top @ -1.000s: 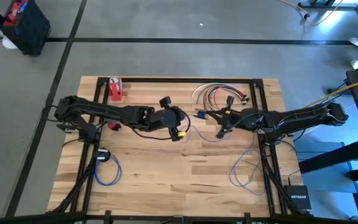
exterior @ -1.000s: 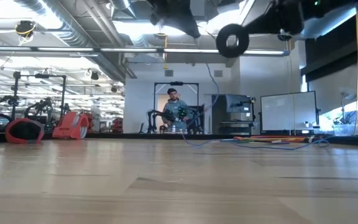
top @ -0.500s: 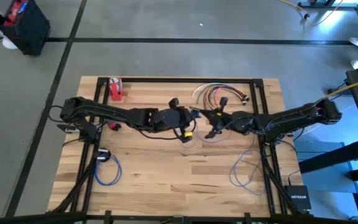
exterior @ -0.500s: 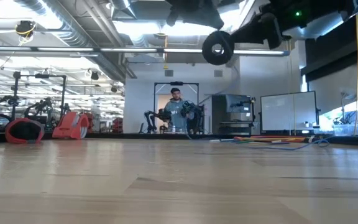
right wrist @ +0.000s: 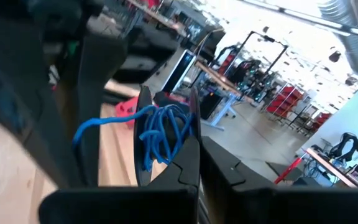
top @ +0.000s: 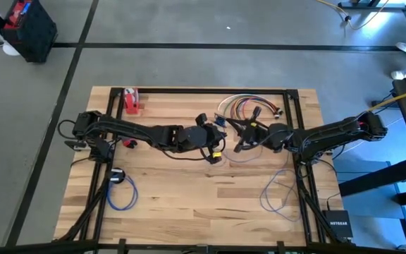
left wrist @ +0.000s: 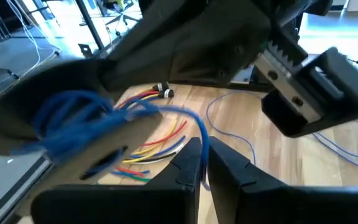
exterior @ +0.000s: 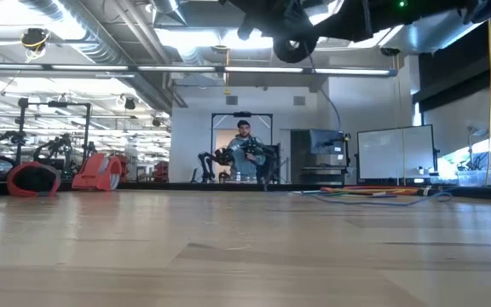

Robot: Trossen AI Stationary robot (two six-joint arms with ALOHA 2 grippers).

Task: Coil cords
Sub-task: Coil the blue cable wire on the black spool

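Note:
Above the table's middle, a blue cord (top: 220, 122) is wound into a small coil (right wrist: 163, 132). My right gripper (top: 237, 134) is shut on the coil, coming from the table's right. My left gripper (top: 217, 130) faces it from the left, shut on a strand (left wrist: 166, 113) that leads off the coil. Both hang well above the tabletop (exterior: 245, 256). Several coloured cords (top: 249, 106) lie fanned out by the far edge. One more blue cord (top: 134, 200) lies at the near left and another (top: 277, 190) at the near right. My left gripper pinches a single strand of the blue cord (left wrist: 202, 139) between its two fingertips. The strand runs in an arc from the coil to the fingers, clear of the table. My right gripper holds the coil's bunched turns (right wrist: 180, 133) between its fingers, several turns together. Its fingers lie about level, coming from the table's right. The coil sticks out to one side of the fingertips, lifted clear.
A red object (top: 131, 101) stands at the far left corner. A small black box (top: 337, 224) sits off the table's near right corner. Bare wood lies along the near half between the two blue cords. A person stands in the room behind (exterior: 244, 149).
My left gripper has gone toward the table's right edge and my right gripper toward the left edge, so the two have closed in on each other; both wrists have tipped. The blue strand that trailed on the table under them has been drawn up off it.

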